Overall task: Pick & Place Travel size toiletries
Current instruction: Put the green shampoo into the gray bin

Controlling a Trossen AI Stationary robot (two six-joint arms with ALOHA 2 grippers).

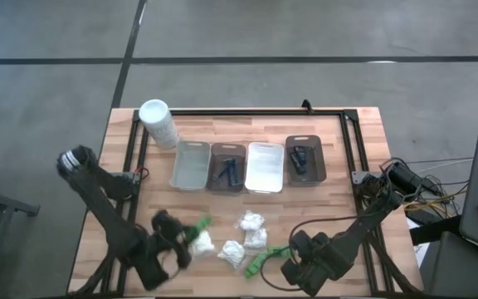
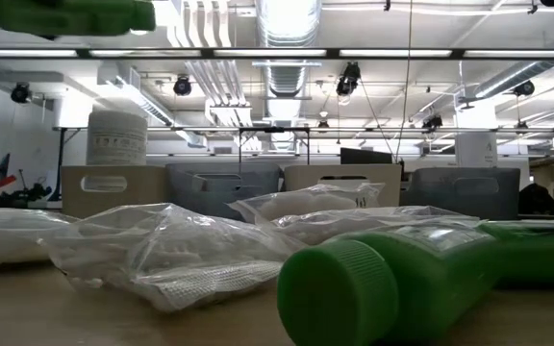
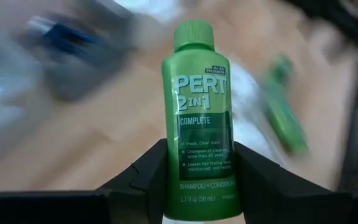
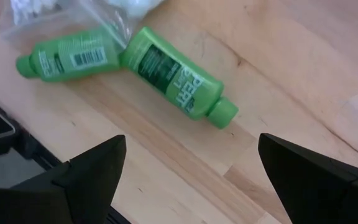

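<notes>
Your left gripper (image 3: 194, 171) pinches only the green bottle's (image 3: 197, 118) base between its fingers; a fast swing could tip it out. Right gripper (image 4: 191, 168) hangs wide open, empty.

The left gripper (image 3: 197, 186) clamps a green bottle (image 3: 197, 118) above the wooden table (image 3: 104, 124).

Four trays (image 1: 247, 167) are lined up behind the puffs (image 1: 251, 231); cylinder (image 1: 158, 123) left of trays; two bottles (image 1: 260, 259) in front.

Left wrist view: wooden desk (image 3: 123, 118) and background blurred; green plastic shampoo bottle in full view. Contents of the dark rectangular trays (image 1: 305, 159) too small to identify.
</notes>
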